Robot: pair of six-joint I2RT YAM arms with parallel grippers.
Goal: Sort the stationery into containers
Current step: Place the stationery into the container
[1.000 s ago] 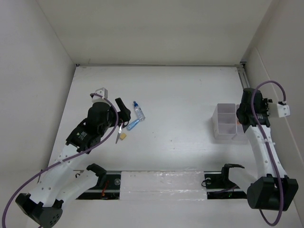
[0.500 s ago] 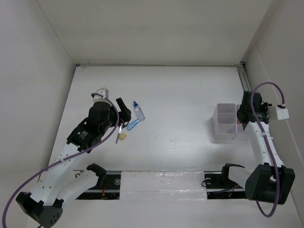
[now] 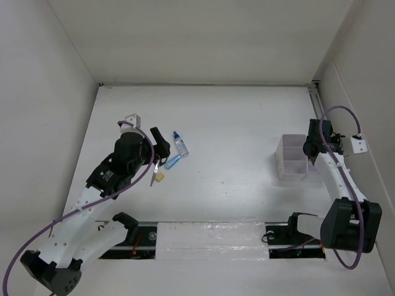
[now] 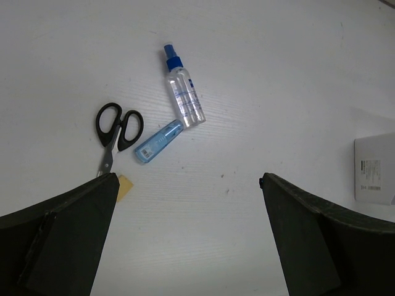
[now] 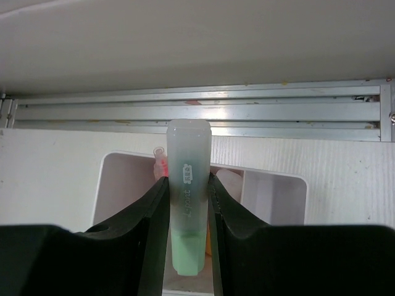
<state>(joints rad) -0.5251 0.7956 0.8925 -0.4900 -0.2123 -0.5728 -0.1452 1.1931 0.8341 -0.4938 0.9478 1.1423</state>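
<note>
Right gripper (image 5: 188, 185): jaws pinched green marker (image 5: 186, 154) over bins (image 5: 274, 196); contents mostly hidden. Left gripper (image 4: 188, 179): jaws spread, one finger (image 4: 62, 234) half-covering eraser (image 4: 125, 185).

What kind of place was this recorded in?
Probably a robotics lab test cell: a white table boxed in by plain white walls, with a left arm and right arm mounted at its near edge.

Lab cell; plain white walls (image 3: 203, 37)

On the white table (image 3: 234, 123) lie black-handled scissors (image 4: 117, 126), yellow eraser (image 4: 125, 185), blue marker (image 4: 158, 142) and blue-capped clear bottle (image 4: 184, 92); the divided organiser (image 3: 285, 176) stands well apart.
</note>
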